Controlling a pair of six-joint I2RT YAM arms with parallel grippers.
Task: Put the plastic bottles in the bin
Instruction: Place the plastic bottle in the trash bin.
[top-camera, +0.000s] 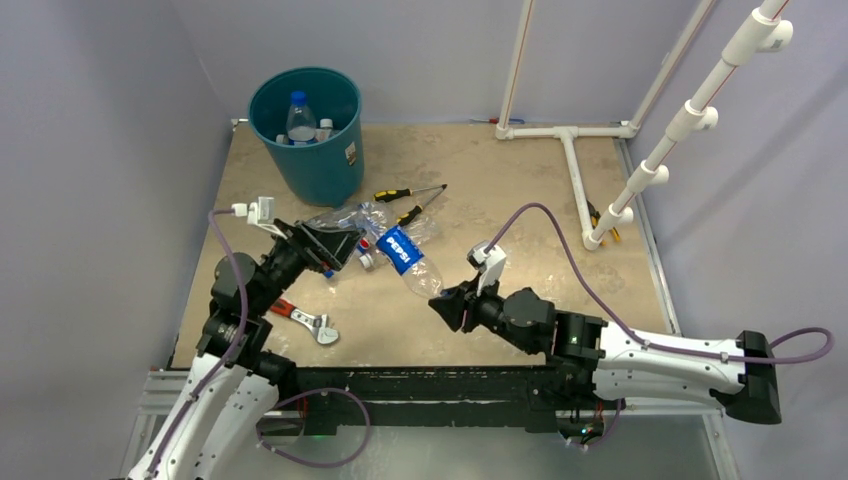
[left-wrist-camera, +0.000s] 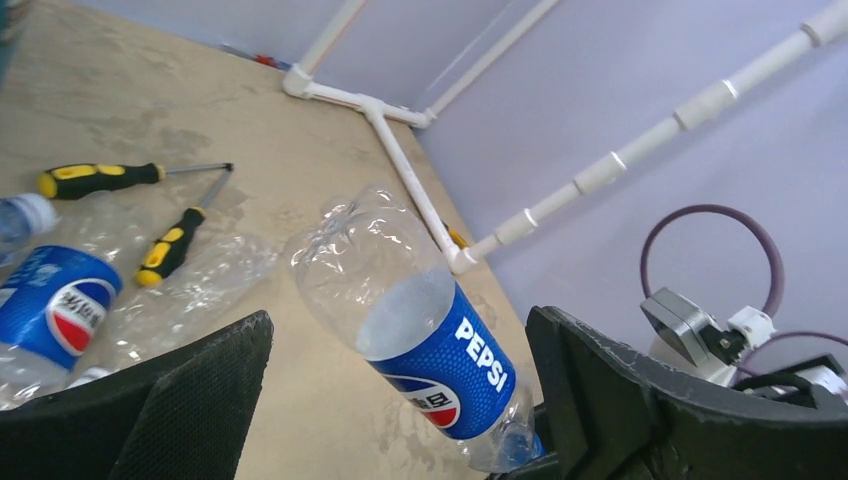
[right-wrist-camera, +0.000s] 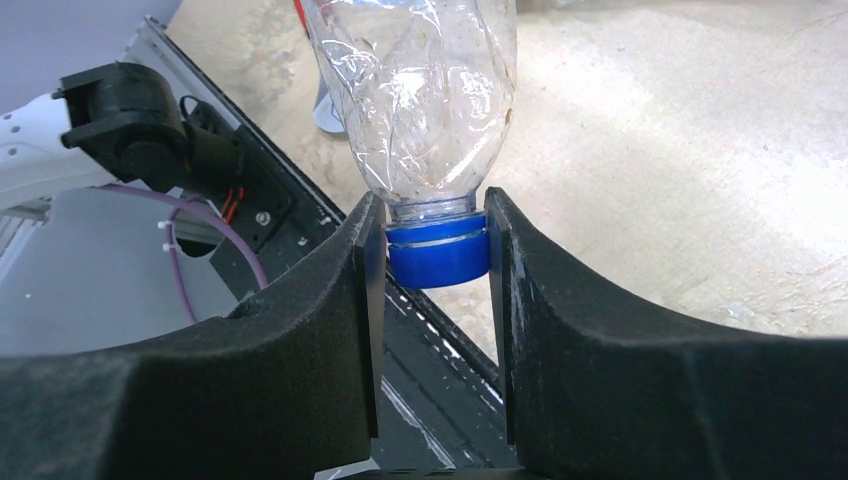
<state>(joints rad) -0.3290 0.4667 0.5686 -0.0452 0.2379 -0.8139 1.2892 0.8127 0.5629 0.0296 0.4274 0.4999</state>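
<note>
My right gripper (top-camera: 447, 300) (right-wrist-camera: 432, 240) is shut on the blue cap (right-wrist-camera: 437, 253) of a clear Pepsi bottle (top-camera: 408, 258) (right-wrist-camera: 420, 90). The bottle slants up and away from the cap, above the table. In the left wrist view this bottle (left-wrist-camera: 430, 335) hangs between the wide-open fingers of my left gripper (top-camera: 338, 246) (left-wrist-camera: 400, 400), which do not touch it. More plastic bottles (top-camera: 350, 225) lie crumpled in a pile by the left gripper, one with a Pepsi label (left-wrist-camera: 55, 310). The teal bin (top-camera: 318, 165) stands at the far left with a few bottles (top-camera: 300, 118) inside.
Two yellow-and-black screwdrivers (top-camera: 408, 192) (left-wrist-camera: 100, 178) lie beside the pile. A red-handled wrench (top-camera: 305, 320) rests near the left arm's base. A white pipe frame (top-camera: 572, 160) lies at the far right, with a pipe rail (top-camera: 690, 115) slanting up from it.
</note>
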